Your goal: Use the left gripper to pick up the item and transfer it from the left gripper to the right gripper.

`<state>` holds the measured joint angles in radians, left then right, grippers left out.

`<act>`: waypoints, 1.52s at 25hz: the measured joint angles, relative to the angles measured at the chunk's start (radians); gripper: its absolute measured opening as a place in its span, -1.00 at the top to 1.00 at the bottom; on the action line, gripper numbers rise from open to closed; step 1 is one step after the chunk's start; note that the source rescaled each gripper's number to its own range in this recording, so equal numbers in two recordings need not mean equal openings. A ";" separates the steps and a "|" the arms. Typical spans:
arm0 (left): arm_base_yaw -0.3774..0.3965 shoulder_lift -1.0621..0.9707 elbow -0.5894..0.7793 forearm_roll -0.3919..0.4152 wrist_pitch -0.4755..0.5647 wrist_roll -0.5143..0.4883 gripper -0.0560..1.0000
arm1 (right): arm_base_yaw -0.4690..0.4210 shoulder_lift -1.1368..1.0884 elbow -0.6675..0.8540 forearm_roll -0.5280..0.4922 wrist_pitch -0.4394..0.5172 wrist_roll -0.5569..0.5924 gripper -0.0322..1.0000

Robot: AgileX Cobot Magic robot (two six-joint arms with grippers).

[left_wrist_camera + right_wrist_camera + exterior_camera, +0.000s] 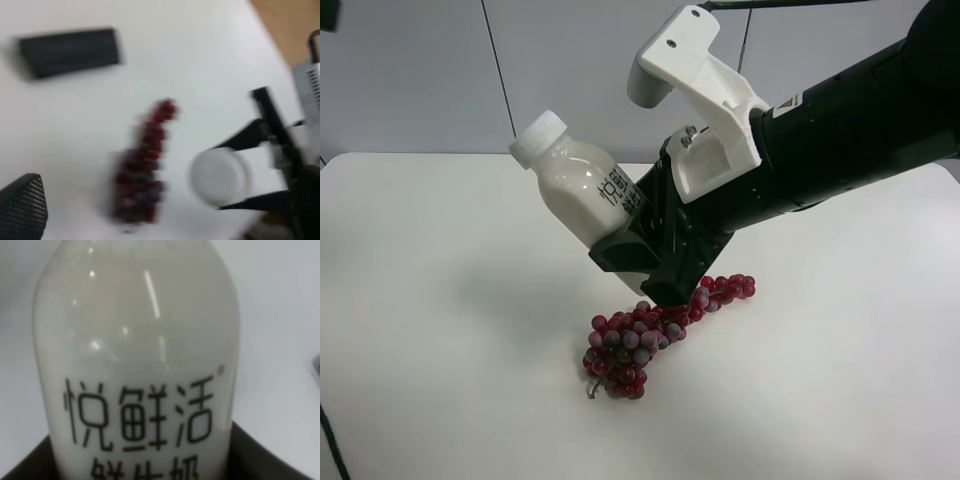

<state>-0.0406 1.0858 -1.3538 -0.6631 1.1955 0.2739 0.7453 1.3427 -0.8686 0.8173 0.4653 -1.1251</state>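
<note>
The white bottle (582, 185) with a white cap and dark characters is held tilted in the air above the table, cap toward the exterior high view's left. My right gripper (635, 230), on the arm with the white shell, is shut on its lower body. In the right wrist view the bottle (135, 365) fills the frame between two black fingers (25, 465). The blurred left wrist view looks down on the cap (218, 176) and on the right gripper (235, 172) around it. Both fingers of my left gripper show, far to the sides, with nothing in it.
A red grape bunch (640, 340) lies on the white table (420, 300) just under the right gripper; it also shows in the left wrist view (142, 170). A dark rectangular pouch (70, 51) lies farther off. The table edge and brown floor (290, 30) are nearby.
</note>
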 joint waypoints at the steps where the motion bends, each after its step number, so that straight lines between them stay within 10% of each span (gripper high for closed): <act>1: 0.000 -0.038 0.000 0.057 -0.009 -0.017 -1.00 | 0.000 0.000 0.000 0.000 0.003 0.000 0.94; 7: 0.000 -0.290 0.052 0.293 -0.027 -0.108 -1.00 | 0.000 0.000 0.000 0.000 0.005 0.000 0.94; 27: 0.000 -1.045 0.702 0.603 -0.083 -0.211 -1.00 | 0.000 0.000 0.000 0.000 0.006 0.008 0.94; 38: 0.000 -1.089 0.842 0.663 -0.126 -0.229 -1.00 | 0.000 0.000 0.000 0.000 -0.043 0.066 0.94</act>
<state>-0.0406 -0.0028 -0.5115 0.0000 1.0700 0.0449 0.7453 1.3427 -0.8686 0.8175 0.4224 -1.0593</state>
